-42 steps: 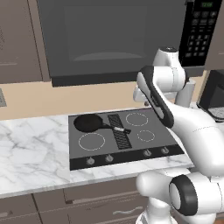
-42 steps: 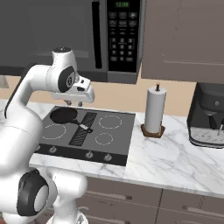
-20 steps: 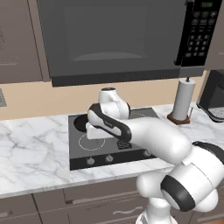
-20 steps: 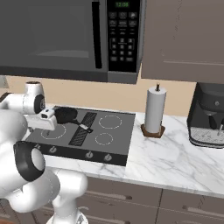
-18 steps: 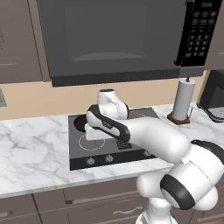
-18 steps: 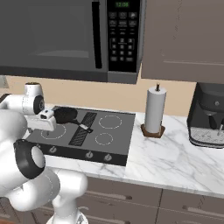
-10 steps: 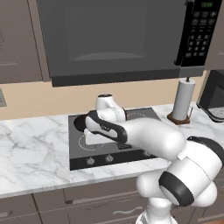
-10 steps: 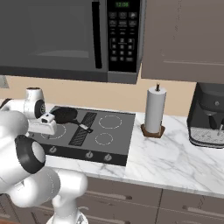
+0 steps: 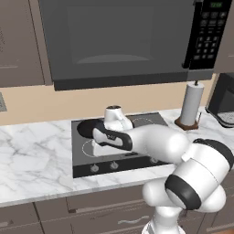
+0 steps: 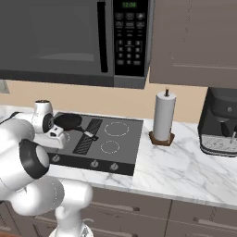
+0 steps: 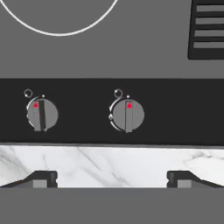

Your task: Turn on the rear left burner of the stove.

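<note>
The stove (image 9: 137, 122) is a dark cooktop set in the marble counter. A black frying pan (image 9: 87, 128) (image 10: 68, 121) sits on its rear left corner and hides the rear left burner. My gripper (image 11: 111, 178) is open and points down at the black front band (image 11: 175, 111), just off the stove's front left. Its fingertips (image 11: 41, 178) stand wide apart with nothing between them. Two round knobs face me, the left knob (image 11: 42, 114) and the second knob (image 11: 127, 116), both with pointers straight up. The hand (image 10: 52, 139) hangs low over the front band, in front of the front left burner ring (image 11: 61, 17).
The ribbed centre strip (image 11: 209, 26) lies at the upper right of the hand view. A paper towel roll (image 10: 164, 113) stands right of the stove, a coffee machine (image 10: 222, 122) further right. The big microwave (image 9: 123, 41) hangs above. Marble counter (image 9: 32, 146) spreads to the left.
The arm has swung from high on the right down to the stove's front left. In the last half second the hand sank a little lower and nearer the front band.
</note>
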